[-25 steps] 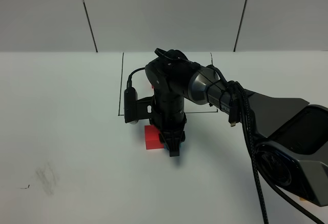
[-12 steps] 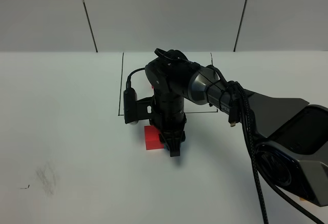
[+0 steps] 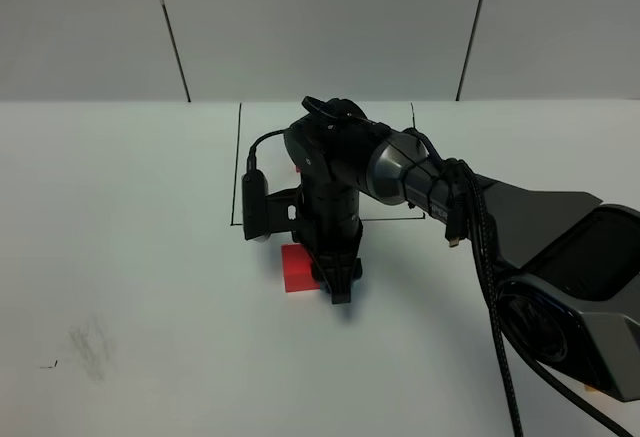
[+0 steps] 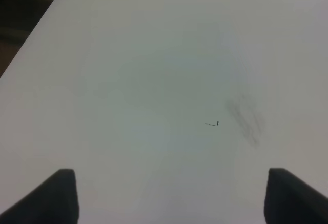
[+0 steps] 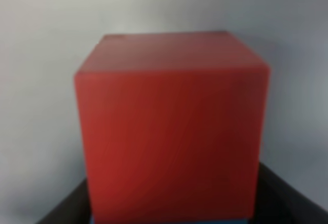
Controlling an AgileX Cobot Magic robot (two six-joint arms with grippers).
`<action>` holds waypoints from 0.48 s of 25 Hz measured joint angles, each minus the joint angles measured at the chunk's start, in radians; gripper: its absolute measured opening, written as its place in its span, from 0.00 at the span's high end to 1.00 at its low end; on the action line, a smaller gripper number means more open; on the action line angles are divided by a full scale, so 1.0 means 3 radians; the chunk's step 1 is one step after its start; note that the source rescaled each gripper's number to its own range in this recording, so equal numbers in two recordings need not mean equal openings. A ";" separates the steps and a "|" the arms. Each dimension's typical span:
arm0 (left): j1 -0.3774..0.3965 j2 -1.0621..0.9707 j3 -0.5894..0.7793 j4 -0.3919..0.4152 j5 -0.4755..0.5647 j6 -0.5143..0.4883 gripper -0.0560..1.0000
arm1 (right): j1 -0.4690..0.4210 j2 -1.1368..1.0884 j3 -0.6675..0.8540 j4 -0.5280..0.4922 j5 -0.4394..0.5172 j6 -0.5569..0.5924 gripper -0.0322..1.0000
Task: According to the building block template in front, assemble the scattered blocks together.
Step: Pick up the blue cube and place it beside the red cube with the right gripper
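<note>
A red cube of the scattered blocks rests on the white table just in front of the black drawn rectangle. My right gripper points down at the cube's right side. In the right wrist view the red cube fills the picture, with dark fingertips close on either side and a thin teal-blue strip along its lower edge. Whether the fingers press on it does not show. The arm hides the building block template apart from a red speck. A bit of an orange block shows under the arm at the lower right. My left gripper stands open over bare table.
The right arm reaches across the middle from the right, its base at the lower right. A grey smudge and a small black mark lie on the left of the table.
The right gripper's tip sits a touch higher than a second ago. The red cube has stayed where it was.
</note>
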 joint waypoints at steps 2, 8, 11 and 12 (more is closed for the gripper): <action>0.0000 0.0000 0.0000 0.0000 0.0000 0.0000 0.25 | 0.0000 0.0000 0.0000 -0.0010 -0.0004 0.0031 0.48; 0.0000 0.0000 0.0000 0.0000 0.0000 0.0000 0.25 | 0.0000 -0.0012 0.0000 -0.0006 0.0072 0.0055 0.44; 0.0000 0.0000 0.0000 0.0000 0.0000 0.0000 0.25 | 0.0000 -0.0043 0.0000 -0.0004 0.0143 0.0074 0.43; 0.0000 0.0000 0.0000 0.0000 0.0000 0.0000 0.25 | 0.0000 -0.0062 0.0000 -0.0004 0.0147 0.0092 0.43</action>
